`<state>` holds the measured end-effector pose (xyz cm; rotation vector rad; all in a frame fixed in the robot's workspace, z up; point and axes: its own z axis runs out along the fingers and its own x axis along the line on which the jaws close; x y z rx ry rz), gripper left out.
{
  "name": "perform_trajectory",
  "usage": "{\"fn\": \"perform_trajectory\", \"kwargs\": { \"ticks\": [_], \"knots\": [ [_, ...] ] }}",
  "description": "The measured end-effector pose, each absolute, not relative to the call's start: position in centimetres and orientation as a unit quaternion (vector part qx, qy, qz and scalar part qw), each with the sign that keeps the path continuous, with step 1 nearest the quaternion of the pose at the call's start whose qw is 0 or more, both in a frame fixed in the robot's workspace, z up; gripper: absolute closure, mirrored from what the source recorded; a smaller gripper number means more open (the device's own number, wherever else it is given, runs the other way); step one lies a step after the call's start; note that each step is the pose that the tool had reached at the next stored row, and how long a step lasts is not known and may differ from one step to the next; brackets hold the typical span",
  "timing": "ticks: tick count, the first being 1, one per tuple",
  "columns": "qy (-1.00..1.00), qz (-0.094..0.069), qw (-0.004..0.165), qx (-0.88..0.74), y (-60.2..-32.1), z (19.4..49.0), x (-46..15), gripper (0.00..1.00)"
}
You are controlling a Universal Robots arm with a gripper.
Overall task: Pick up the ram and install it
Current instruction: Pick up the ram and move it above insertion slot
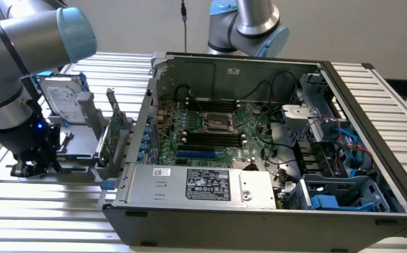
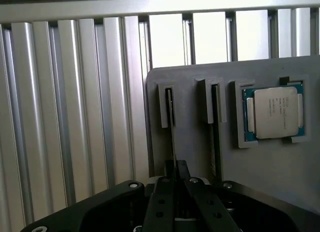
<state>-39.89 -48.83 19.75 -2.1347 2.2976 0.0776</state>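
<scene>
The matte black gripper (image 2: 175, 179) has its jaws drawn almost together, pinching the ram stick (image 2: 171, 127), a thin, narrow board seen edge-on as a dark sliver. The stick stands in a narrow slot of a flat grey plastic holder (image 2: 265, 167). A second dark sliver (image 2: 216, 137) stands in the next slot, and a square silver-capped processor chip (image 2: 276, 112) lies in a recess beside it. The holder rests on the ribbed aluminium worktop (image 2: 75, 117). In the exterior view the gripper (image 1: 35, 163) hangs low at that view's left, well apart from the open black steel computer case (image 1: 259, 226) and its green motherboard (image 1: 217, 126).
</scene>
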Motion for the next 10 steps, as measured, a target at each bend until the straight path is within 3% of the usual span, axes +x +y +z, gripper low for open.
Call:
{"fn": "perform_trajectory", "kwargs": {
  "ticks": [10],
  "knots": [
    [0.732,0.025,0.002,-0.68,-48.8,21.0,-39.9,0.87]
  ]
}}
